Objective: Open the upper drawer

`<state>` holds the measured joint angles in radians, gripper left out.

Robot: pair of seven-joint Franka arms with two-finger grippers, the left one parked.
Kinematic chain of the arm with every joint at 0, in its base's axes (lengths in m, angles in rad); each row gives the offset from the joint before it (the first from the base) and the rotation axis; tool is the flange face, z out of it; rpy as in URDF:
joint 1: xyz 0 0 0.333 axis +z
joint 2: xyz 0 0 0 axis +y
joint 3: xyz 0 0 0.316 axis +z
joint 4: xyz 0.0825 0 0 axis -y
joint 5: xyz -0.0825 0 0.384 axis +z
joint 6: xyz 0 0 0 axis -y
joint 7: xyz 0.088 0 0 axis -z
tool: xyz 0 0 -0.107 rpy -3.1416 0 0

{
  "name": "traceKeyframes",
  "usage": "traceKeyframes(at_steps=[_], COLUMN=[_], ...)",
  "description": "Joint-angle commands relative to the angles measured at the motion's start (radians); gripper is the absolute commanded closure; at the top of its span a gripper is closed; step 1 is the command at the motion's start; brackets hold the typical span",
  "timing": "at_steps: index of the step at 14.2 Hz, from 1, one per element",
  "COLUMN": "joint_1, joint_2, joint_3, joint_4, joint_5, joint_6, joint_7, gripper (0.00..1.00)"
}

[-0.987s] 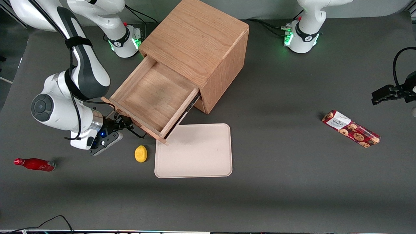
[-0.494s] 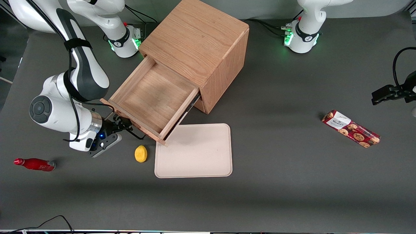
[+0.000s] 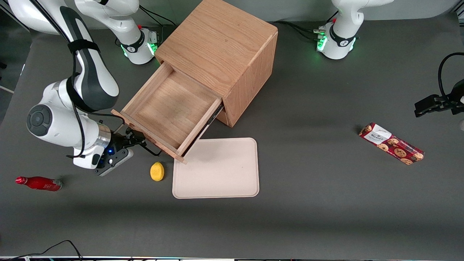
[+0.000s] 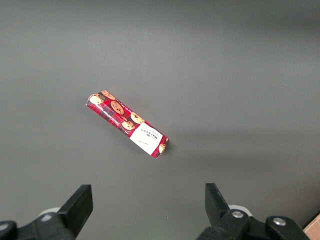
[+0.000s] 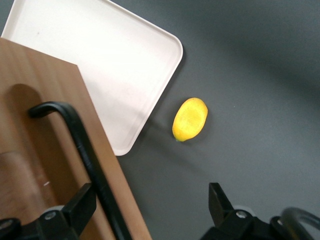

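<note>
The upper drawer (image 3: 170, 108) of the oak cabinet (image 3: 221, 43) stands pulled far out, and its shallow wooden tray is bare. My right gripper (image 3: 135, 140) sits just in front of the drawer front (image 5: 45, 125), well above the table. It is open. The thin black bar handle (image 5: 85, 150) runs between the fingers, close beside one finger (image 5: 82, 205) and well apart from the other. Nothing is clamped.
A yellow lemon (image 3: 157, 171) lies on the table close to the gripper, beside a cream tray (image 3: 217, 170) that sits under the drawer's corner. A red bottle (image 3: 38, 183) lies toward the working arm's end. A biscuit pack (image 3: 391, 143) lies toward the parked arm's end.
The right arm's wrist has shifted a little toward the working arm's end of the table. The drawer stays pulled out and has hardly moved.
</note>
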<state>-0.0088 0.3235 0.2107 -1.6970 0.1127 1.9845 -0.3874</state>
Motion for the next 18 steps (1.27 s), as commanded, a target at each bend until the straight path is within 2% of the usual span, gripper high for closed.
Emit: traceKeyframes(at_steps=[1,3,5,9,12,14,16,18], joint_1=[-0.007,-0.005,-0.003,0.009,0.035,0.055,0.084,0.093], joint_2=[-0.011,-0.037,-0.086,-0.199,-0.262,-0.294,-0.33,-0.348], joint_3=[-0.001,-0.008,-0.051,-0.198,-0.299,-0.333,-0.329,-0.311], joint_4=[0.056,0.066,0.065,0.063,0.063,0.066,0.068,0.069], joint_5=[-0.007,-0.007,0.002,0.005,-0.005,-0.019,-0.149,-0.215], joint_6=[-0.084,-0.124,-0.15,-0.193,-0.204,-0.229,-0.262,-0.305], joint_7=[-0.011,-0.008,0.007,0.039,0.171,0.287,0.399,0.462], gripper=[0.0,0.0,0.0,0.0,0.0,0.0,0.0,0.0])
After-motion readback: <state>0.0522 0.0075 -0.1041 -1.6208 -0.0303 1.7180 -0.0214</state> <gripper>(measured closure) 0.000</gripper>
